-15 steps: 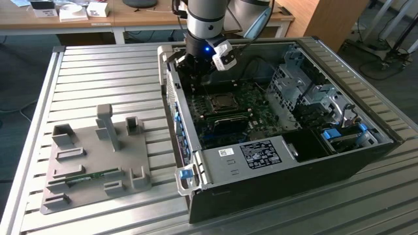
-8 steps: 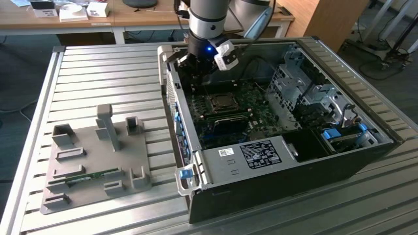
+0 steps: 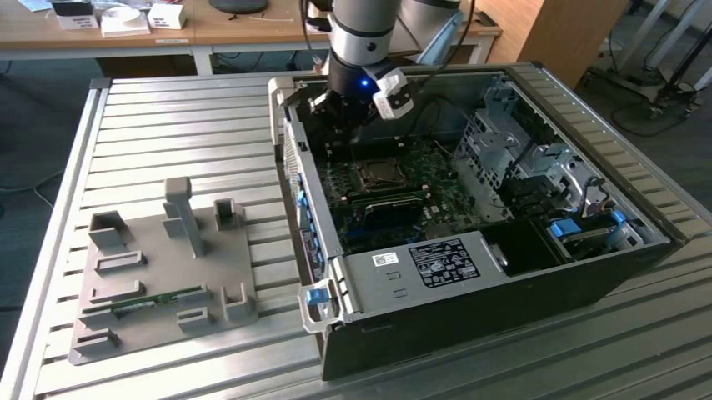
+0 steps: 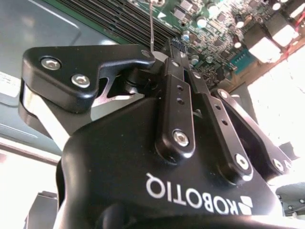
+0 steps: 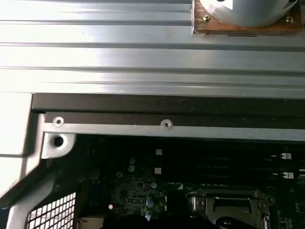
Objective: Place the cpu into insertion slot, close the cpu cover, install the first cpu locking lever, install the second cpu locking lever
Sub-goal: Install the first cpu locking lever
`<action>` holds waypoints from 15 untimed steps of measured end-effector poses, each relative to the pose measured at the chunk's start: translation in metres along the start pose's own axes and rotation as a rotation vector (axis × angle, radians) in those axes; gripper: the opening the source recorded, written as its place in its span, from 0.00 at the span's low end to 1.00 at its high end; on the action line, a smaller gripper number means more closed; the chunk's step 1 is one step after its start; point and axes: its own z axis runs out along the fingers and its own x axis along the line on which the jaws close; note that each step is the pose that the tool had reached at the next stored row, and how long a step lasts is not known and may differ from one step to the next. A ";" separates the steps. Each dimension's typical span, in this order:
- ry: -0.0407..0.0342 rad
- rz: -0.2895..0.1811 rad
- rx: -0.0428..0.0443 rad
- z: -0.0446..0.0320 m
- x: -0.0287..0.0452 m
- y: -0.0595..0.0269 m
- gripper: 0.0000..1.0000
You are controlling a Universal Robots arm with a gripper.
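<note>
The gripper point(image 4: 169, 50) hangs low inside the computer case point(image 3: 501, 308), its tips drawn together beside a thin locking lever point(image 4: 151, 24), seemingly to work that wire; whether it pinches it is unclear. Just beyond, the cpu cover point(image 5: 198, 202) appears to lie flat over the insertion slot point(image 3: 378, 173). I cannot make out the cpu itself.

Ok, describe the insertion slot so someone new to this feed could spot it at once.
Start from the open black computer case on the slatted metal table and look at the green motherboard inside. Near its middle sits the insertion slot. It is the one square, metal-rimmed socket, unlike the long narrow black memory slots beside it.
</note>
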 end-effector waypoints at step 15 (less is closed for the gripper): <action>0.0000 0.000 0.0000 0.0014 -0.0321 -0.0007 0.10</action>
